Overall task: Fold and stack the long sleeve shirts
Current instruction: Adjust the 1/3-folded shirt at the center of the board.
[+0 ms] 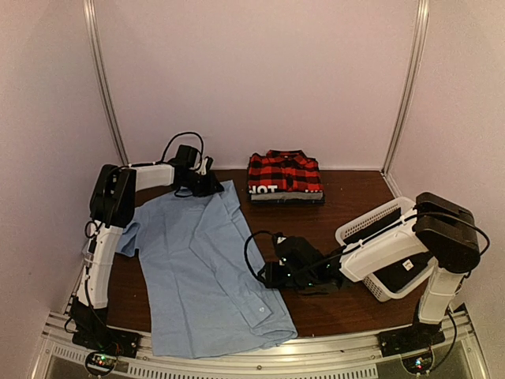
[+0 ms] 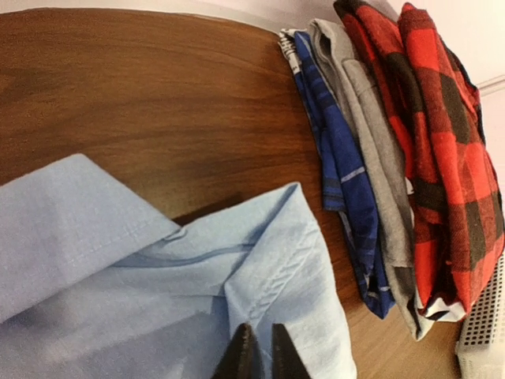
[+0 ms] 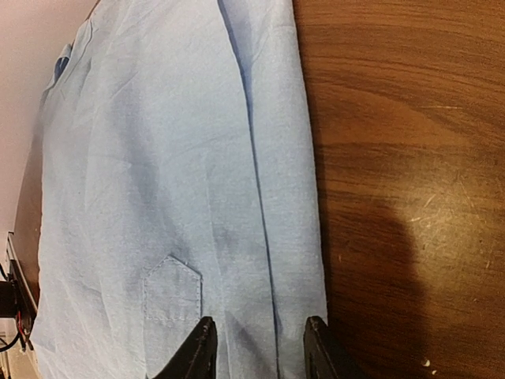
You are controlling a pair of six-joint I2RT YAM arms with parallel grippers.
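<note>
The light blue shirt (image 1: 197,268) lies spread flat on the left half of the table, collar at the far end; it also shows in the left wrist view (image 2: 118,260) and the right wrist view (image 3: 158,174). My left gripper (image 1: 207,178) (image 2: 261,335) is at the shirt's far right corner by the collar, jaws closed on a raised fold of the blue cloth. My right gripper (image 1: 266,275) (image 3: 259,343) is open, its jaws astride the shirt's right edge near a small stitched patch. The red-and-black plaid shirt (image 1: 284,172) (image 2: 442,158) lies folded on top of a stack at the back.
Under the plaid shirt are a grey garment (image 2: 371,142) and a blue striped one (image 2: 339,158). A white mesh basket (image 1: 364,225) (image 2: 481,332) stands at the right, under the right arm. Bare wood table (image 1: 331,205) (image 3: 402,158) lies between shirt and basket.
</note>
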